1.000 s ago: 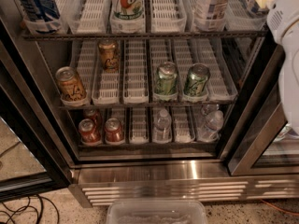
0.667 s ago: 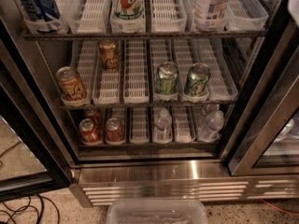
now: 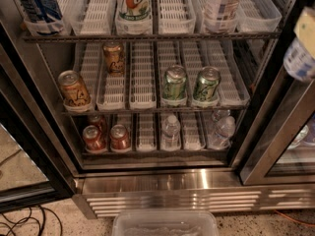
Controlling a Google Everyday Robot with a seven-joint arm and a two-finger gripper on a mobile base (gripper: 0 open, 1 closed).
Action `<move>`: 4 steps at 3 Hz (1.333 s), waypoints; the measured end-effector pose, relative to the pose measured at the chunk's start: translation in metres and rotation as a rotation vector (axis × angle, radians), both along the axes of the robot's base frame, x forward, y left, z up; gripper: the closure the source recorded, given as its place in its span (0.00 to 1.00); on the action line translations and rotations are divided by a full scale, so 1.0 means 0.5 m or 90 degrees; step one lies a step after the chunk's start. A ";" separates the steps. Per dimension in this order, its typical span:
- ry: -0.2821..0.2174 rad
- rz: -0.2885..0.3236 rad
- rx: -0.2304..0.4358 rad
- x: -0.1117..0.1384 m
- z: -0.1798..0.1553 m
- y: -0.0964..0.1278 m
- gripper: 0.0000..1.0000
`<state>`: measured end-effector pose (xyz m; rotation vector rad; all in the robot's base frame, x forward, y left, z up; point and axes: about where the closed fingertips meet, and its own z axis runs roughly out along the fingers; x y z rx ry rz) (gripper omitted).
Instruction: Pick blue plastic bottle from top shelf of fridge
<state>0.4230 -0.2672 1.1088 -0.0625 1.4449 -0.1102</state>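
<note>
We judge that the task is at the carrying step: the bottle is grasped and the fridge (image 3: 167,181) stands open before us. On the top shelf (image 3: 172,35) we go from the left. First comes the dark-blue-labelled bottle (image 3: 35,4) in the leftmost lane tray. Next there is an empty tray, and after it the white-labelled bottle (image 3: 134,4) with the red and green logo. Then, after one more empty tray, comes another plastic bottle (image 3: 222,1). It stands upright in its white tray toward the right of the shelf, and only its lower part with the pale label is in view. The tray to its right is empty, so that side gives room. The racks below carry soda cans (image 3: 74,88) and small water bottles (image 3: 171,132), which are not our business.

At the far right edge we see a pale rounded shape which we take for the blue plastic bottle (image 3: 301,53). It is in front of the door frame, lower than the top shelf and well apart from the bottles there. It touches nothing that we can see but the gripper that holds it. The gripper is closed.

The next move, in our judgement, calls for carrying the held bottle lower, away from the shelf, and its neighbours are far enough not to be knocked.
</note>
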 end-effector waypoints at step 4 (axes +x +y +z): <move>0.110 0.081 0.148 -0.080 -0.140 0.054 1.00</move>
